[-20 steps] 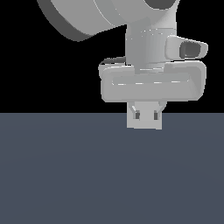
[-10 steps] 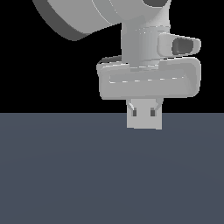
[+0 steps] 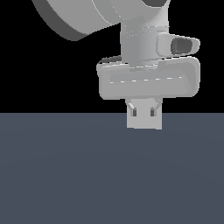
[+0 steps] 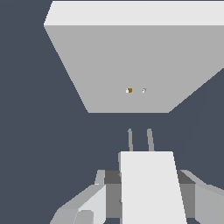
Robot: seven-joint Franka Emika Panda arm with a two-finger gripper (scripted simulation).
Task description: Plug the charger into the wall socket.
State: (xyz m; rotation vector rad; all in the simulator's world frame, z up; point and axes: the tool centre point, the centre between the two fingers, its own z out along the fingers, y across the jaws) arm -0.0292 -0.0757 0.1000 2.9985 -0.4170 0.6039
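While black fills the background, the floor (image 3: 65,175) is flat slate-grey.

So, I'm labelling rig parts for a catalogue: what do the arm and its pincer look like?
The arm is smooth, rounded light grey with a darker grey rim. The pincer has a wide, rounded-rectangle light-grey body, a small pod with a dark oval window, and short grey fingers with darker inner blocks. No cables or markings show.

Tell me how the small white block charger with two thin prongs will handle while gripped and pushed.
The small white block charger looks rigid and flat-sided, so the gripper probably holds it squarely. Its two thin prongs seem likeliest to jam if misaligned.
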